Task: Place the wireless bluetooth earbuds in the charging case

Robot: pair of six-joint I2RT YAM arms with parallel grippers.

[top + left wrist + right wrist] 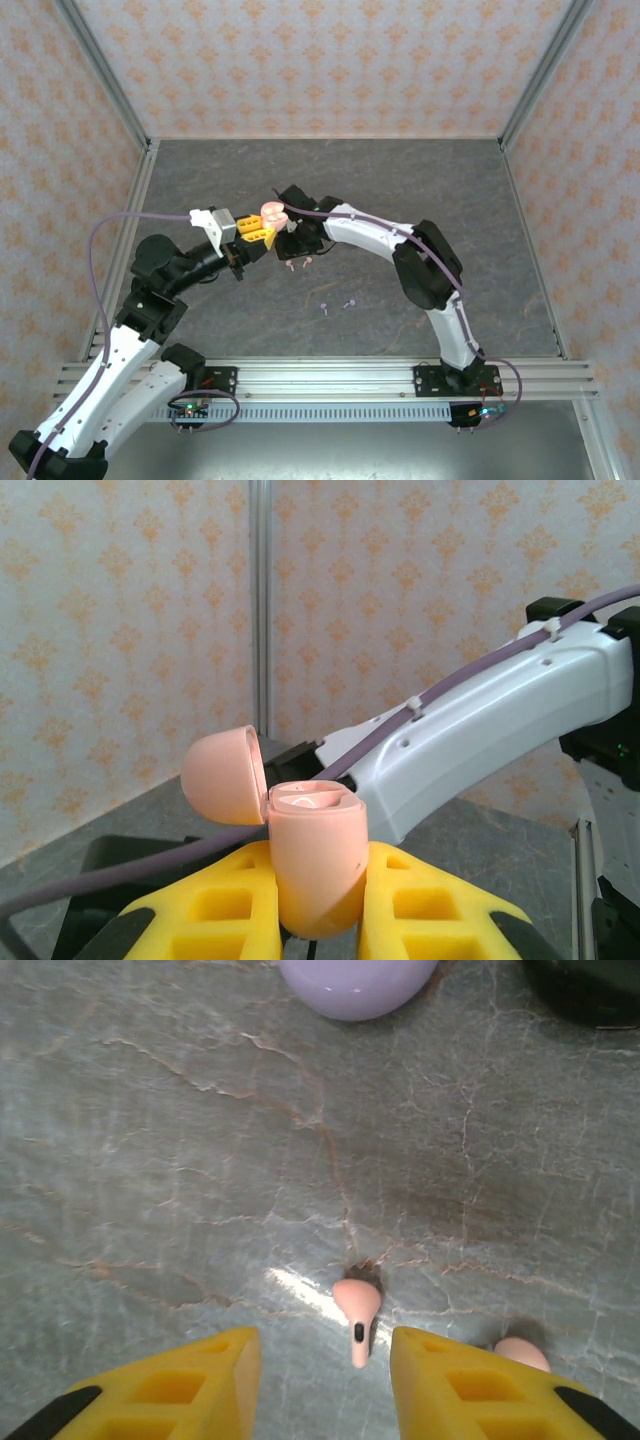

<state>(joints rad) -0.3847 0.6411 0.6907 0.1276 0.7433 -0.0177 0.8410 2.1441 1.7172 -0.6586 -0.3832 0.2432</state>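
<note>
Case [315,865] sits clamped open in left jaws; right jaws stand apart around a pink earbud [356,1312], its twin [520,1352] half-hidden.

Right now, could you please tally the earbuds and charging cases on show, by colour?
Pink earbuds: 2
Lavender earbuds: 2
Pink charging case: 1
Lavender charging case: 1
Total: 6
A dark thing at the right wrist view's edge is too cropped to count.

Pink case [272,212] in the left end effector [268,228], pink earbuds [307,261] on the table [450,200] nearby.
</note>
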